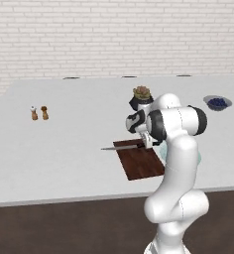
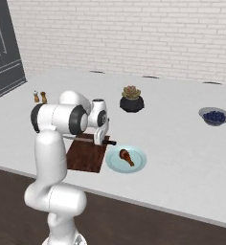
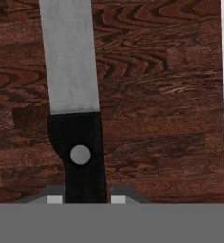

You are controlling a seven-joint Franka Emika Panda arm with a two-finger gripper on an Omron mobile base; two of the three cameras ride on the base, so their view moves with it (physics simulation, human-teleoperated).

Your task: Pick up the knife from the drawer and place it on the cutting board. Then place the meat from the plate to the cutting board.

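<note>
Holding the knife (image 1: 123, 147) by its black handle, the gripper (image 1: 146, 142) sits low over the far edge of the cutting board (image 1: 141, 161). In the left base view the blade runs level and pokes out past the board's far-left corner, over the white counter (image 1: 64, 149). My read: it is being brought flat so it can be laid down, not dropped.

Right base view: gripper (image 2: 101, 139) is at the board's (image 2: 86, 158) far edge, the knife (image 2: 79, 139) crossing it with the handle end toward the plate (image 2: 139, 164). Meat (image 2: 126, 157) sits on that plate, just beside the board's right edge, untouched. That's step two.

Hand view: fingertips (image 3: 54, 197) are clamped on either side of the handle of the knife (image 3: 78, 118), wood grain of the board (image 3: 161, 104) right behind. Whether the blade touches the board I can't tell.
</note>
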